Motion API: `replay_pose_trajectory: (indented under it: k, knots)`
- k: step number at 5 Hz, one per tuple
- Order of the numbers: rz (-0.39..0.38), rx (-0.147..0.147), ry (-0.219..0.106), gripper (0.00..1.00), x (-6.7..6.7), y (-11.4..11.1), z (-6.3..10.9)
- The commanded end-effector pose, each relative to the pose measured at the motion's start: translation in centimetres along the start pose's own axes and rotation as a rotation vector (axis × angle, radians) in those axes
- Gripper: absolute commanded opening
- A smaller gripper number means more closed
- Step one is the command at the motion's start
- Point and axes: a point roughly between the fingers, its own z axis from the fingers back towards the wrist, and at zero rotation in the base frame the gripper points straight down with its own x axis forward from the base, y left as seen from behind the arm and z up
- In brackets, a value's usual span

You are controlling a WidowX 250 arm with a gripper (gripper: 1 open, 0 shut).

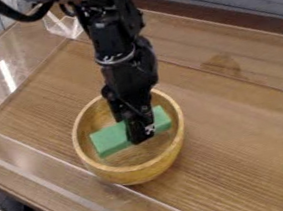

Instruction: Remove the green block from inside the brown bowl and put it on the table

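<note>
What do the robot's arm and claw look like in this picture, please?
The arm is black throughout, built of chunky, boxy segments stacked one after another, with glossy highlights on its casing. A thin dark cable loops out beside its upper part. The claw is black too, narrow and tapering, with small white markings near its tip.

Brown bowl (132, 152) on wooden table (238, 102)

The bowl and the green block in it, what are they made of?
The brown bowl looks like wood: light brown, thick rim, with faint grain lines and a soft sheen. The green block is harder to tell; its flat, even, matte green could be painted wood or foam. The table shows a wood-grain pattern too, though that may be just a printed surface.
</note>
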Motion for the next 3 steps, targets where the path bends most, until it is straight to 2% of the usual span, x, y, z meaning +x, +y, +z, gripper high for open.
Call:
replay_pose_trajectory:
  k: [1, 3]
  knots:
    - [-0.003, 0.039, -0.056, 0.0, 1.2, 0.3, 2.2]
    - [0.036, 0.063, -0.088, 0.0, 2.6, 0.5, 4.8]
